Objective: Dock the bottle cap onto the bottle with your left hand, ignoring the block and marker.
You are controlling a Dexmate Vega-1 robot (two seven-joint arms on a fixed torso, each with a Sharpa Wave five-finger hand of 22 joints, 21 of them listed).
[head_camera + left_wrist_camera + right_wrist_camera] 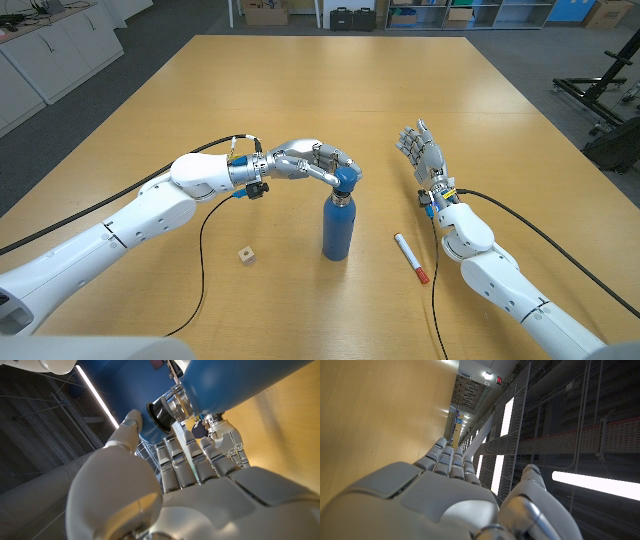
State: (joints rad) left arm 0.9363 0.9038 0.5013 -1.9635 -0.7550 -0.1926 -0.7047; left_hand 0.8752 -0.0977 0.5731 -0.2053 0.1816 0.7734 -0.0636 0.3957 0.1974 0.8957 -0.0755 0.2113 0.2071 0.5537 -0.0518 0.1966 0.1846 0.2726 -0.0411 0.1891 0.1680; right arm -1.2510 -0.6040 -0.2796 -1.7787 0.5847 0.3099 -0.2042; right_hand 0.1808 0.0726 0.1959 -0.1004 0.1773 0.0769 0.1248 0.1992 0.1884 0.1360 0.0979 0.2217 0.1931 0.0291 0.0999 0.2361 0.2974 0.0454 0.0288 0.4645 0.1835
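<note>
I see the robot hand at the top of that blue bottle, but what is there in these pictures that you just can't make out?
- Whether the cap is fully seated on the bottle: in the head view the joint is too small to tell.
- The bottle's base: cut off by the edge in the left wrist view.
- Any marking on the block: too small in the head view.
- What lies under the right robot hand: hidden by its own palm in the right wrist view.
</note>
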